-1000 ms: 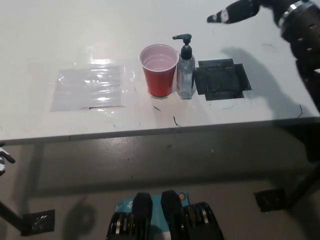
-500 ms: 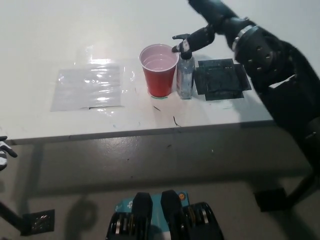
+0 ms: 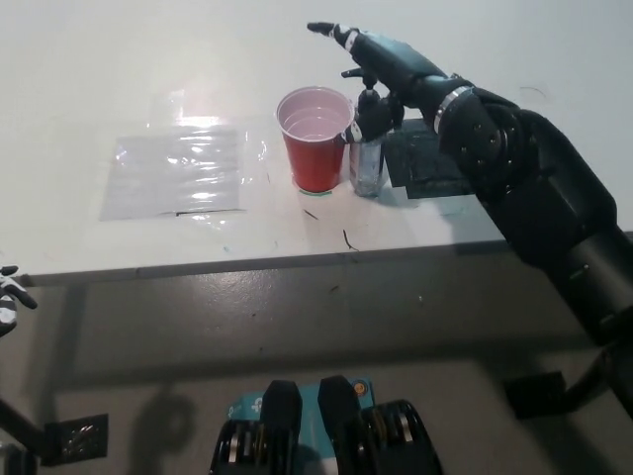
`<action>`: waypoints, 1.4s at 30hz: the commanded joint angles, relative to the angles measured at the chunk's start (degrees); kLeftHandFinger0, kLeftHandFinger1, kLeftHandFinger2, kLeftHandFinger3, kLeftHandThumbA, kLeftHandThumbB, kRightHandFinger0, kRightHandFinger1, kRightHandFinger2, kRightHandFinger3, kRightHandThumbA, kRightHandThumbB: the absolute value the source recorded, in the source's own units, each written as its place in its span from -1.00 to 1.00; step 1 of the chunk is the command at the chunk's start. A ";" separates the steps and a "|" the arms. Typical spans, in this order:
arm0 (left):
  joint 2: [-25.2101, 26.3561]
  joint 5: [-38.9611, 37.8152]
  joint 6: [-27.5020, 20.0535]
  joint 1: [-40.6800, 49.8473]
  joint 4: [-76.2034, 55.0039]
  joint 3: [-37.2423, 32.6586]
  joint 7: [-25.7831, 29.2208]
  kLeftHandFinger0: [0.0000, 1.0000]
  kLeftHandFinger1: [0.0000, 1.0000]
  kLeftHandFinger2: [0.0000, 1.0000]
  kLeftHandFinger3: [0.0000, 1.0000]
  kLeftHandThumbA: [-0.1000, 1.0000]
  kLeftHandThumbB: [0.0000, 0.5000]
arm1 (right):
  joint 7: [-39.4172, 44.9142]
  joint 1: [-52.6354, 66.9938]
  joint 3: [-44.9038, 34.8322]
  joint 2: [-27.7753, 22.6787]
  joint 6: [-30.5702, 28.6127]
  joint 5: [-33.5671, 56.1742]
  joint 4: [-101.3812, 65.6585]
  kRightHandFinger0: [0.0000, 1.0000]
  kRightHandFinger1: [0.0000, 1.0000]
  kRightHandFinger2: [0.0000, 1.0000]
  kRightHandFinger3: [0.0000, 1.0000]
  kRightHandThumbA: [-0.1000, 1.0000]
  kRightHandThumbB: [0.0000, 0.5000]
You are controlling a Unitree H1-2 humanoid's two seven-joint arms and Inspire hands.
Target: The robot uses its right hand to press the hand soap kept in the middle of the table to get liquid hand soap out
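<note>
Black right hand (image 3: 381,69) over the pump head of the clear plastic hand soap bottle with the black dispenser (image 3: 369,163), fingers spread and stretched toward the far side of the table, wrapped around nothing. Whether the palm already touches the pump: hard to tell from this angle. Bottle upright near the middle of the white table (image 3: 89,89), just beside the red plastic cup (image 3: 316,139) on its left, possibly touching; spout pointing toward the cup's rim. Black square mat (image 3: 435,168) on the bottle's other side, partly hidden by the black forearm. Clear plastic sheet (image 3: 178,173) well to the left, out of harm's way. White left hand (image 3: 8,297) barely in view at the lower left edge, below the table, idle; fingers too cropped to judge.

Main risks, as a judgement: off-centre push on a tall, narrow bottle, tipping it into the cup and knocking both over; palm sliding off the small pump head; soap landing beside the cup if the spout turns under the press.
</note>
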 commanded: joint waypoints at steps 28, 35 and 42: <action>0.86 5.14 1.05 -5.09 -1.06 2.67 -6.56 1.00 1.00 1.00 0.82 -0.28 -1.00 | -3.75 0.15 8.90 -1.50 -9.36 -12.87 4.69 1.00 1.00 1.00 1.00 1.00 0.23; 0.61 5.87 1.05 -4.95 -1.41 3.23 -6.98 1.00 1.00 1.00 0.70 -0.23 -1.00 | -0.47 0.42 11.94 -4.80 -7.19 -16.61 2.15 1.00 1.00 1.00 1.00 1.00 0.41; -0.71 8.11 1.05 -5.16 -2.17 4.69 -8.52 1.00 1.00 1.00 0.78 -0.27 -1.00 | 1.06 1.66 11.98 -7.26 -5.93 -17.21 0.64 1.00 1.00 1.00 1.00 1.00 0.39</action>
